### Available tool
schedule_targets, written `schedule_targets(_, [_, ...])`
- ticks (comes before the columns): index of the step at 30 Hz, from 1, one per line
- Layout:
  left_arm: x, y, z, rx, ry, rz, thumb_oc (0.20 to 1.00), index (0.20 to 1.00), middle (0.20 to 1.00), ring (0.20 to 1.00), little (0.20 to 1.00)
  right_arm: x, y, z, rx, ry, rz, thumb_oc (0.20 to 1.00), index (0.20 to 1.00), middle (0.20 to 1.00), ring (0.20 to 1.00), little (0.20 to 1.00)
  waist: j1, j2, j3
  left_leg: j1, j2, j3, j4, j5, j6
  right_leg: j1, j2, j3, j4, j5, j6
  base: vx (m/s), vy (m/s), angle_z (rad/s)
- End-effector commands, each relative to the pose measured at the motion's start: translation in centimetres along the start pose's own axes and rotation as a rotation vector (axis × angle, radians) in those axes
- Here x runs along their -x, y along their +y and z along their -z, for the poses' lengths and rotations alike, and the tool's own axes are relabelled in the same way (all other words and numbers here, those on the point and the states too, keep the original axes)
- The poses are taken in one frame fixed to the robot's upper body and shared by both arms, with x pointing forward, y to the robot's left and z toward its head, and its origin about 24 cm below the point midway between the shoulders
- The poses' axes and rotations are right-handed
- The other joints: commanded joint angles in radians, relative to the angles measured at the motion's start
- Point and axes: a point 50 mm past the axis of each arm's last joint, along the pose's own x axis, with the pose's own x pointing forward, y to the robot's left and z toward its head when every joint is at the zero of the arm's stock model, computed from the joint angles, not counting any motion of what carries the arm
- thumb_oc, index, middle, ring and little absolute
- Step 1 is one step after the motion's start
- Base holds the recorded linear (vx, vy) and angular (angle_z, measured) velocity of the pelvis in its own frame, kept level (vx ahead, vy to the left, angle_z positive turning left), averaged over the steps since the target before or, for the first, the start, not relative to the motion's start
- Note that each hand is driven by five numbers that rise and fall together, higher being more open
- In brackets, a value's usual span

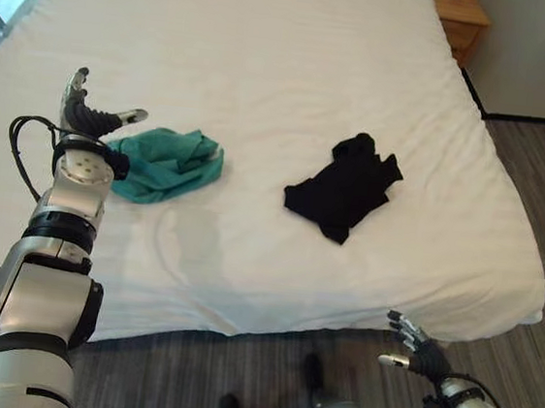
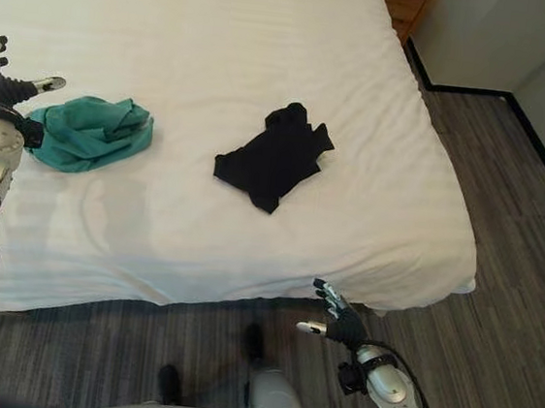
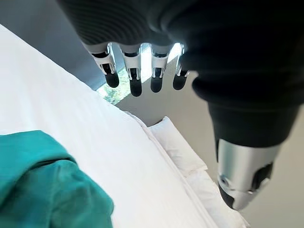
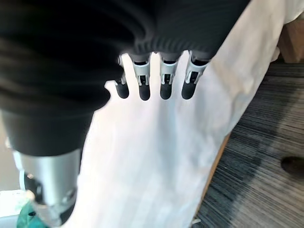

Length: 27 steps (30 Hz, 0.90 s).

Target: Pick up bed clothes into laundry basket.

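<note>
Currently both garments lie on the bed (image 1: pixel 268 57), neither yet picked up. No laundry basket can be made out.

Left robot hand (image 1: pixel 89 115): raised above the bed at about 9 o'clock in the head view, fingers spread and relaxed, thumb apart, holding nothing. It sits just beside the teal cloth (image 1: pixel 165 162), on the cloth's 9 o'clock edge; the left wrist view puts the teal folds below the fingers, not yet touched.

Teal cloth: crumpled heap, well apart from the black garment (image 1: pixel 345 186), which lies bunched near the middle, toward 3 o'clock of the teal one.

Right robot hand (image 1: pixel 414 346): low at about 5 o'clock, off the mattress edge over the grey floor (image 2: pixel 508 190), fingers loosely extended, empty, idle.

Judgement: step in hand is the grasp of the teal cloth. Best done by lowering the left robot hand onto the thickest fold, closing deep enough to gather several layers, since a shallow pinch could slip or catch the sheet. Lift straight up before travelling.

Wooden nightstand (image 1: pixel 462 19) at 1 o'clock, clear of the work.
</note>
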Motion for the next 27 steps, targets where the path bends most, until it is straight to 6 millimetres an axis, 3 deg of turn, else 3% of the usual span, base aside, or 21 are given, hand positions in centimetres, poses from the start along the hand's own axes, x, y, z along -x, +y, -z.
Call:
schedule_targets(1, [-1.8,4.9,-3.8,0.063,-0.066,-0.195,1.000,1.000,1.000,1.000,1.000,-0.8,-0.9,-2.6,0.001,-0.129,0.029,1.000,1.000,1.000,1.000,1.000,0.024,-0.001,0.045,0.024,-0.019,-0.005,0.012,0.019,0.013,0.032,-0.043,-0.009,0.012,-0.010,0.099,0.00,0.000,0.00])
schedule_targets(10, [-1.8,4.4,-3.9,0.039,-0.060,-0.155,1.000,1.000,1.000,1.000,1.000,-1.8,-0.8,-3.9,-0.042,-0.185,0.027,1.000,1.000,1.000,1.000,1.000,0.028,-0.007,0.081,-0.019,-0.020,-0.017,0.012,0.026,0.011,-0.005,-0.040,-0.002,0.012,-0.005,0.096,0.00,-0.001,0.04])
schedule_targets(14, [-2.0,4.8,-4.2,-0.070,-0.072,-0.131,1.000,1.000,1.000,1.000,1.000,-1.9,-1.0,-4.2,-0.052,-0.206,0.041,1.000,1.000,1.000,1.000,1.000,0.008,-0.023,0.127,-0.078,-0.018,-0.009,0.012,0.042,0.007,-0.070,-0.033,0.016,0.012,0.016,0.097,-0.02,-0.011,-0.13])
schedule_targets(21, [-1.8,2.9,-3.5,-0.098,-0.041,-0.066,1.000,1.000,1.000,1.000,1.000,-1.9,-1.0,-4.0,-0.058,-0.200,0.055,1.000,1.000,1.000,1.000,1.000,-0.021,-0.041,0.163,-0.149,-0.017,-0.009,0.012,0.055,-0.002,-0.139,-0.030,0.022,0.012,0.034,0.100,-0.01,-0.006,-0.05])
schedule_targets(22, [-1.7,2.5,-3.4,-0.096,-0.040,-0.045,0.733,0.733,0.733,0.733,0.733,-2.0,-0.9,-4.0,-0.060,-0.198,0.056,1.000,1.000,1.000,1.000,1.000,-0.022,-0.042,0.161,-0.151,-0.017,-0.007,0.012,0.054,-0.002,-0.142,-0.029,0.026,0.012,0.034,0.100,0.00,0.000,0.00])
schedule_targets(23, [-1.7,2.5,-3.3,-0.096,-0.039,-0.044,0.388,0.388,0.388,0.388,0.388,-2.0,-0.9,-3.9,-0.060,-0.197,0.056,1.000,1.000,1.000,1.000,1.000,-0.022,-0.042,0.160,-0.151,-0.017,-0.006,0.012,0.054,-0.002,-0.143,-0.028,0.027,0.012,0.035,0.100,0.00,0.000,0.00])
schedule_targets(24, [-1.5,1.6,-3.5,-0.084,-0.057,-0.011,0.200,0.200,0.200,0.200,0.200,-1.9,-0.8,-3.8,-0.055,-0.193,0.052,1.000,1.000,1.000,1.000,1.000,-0.022,-0.040,0.155,-0.146,-0.017,-0.003,0.012,0.052,-0.002,-0.142,-0.028,0.031,0.012,0.032,0.100,0.00,0.000,0.00])
schedule_targets(27, [-1.3,0.6,-4.4,-0.036,-0.099,0.019,0.200,0.200,0.200,0.200,0.200,-1.7,-0.8,-3.8,-0.043,-0.192,0.045,1.000,1.000,1.000,1.000,1.000,-0.020,-0.037,0.152,-0.132,-0.017,-0.002,0.012,0.042,-0.001,-0.130,-0.026,0.035,0.012,0.023,0.099,0.00,0.000,0.00])
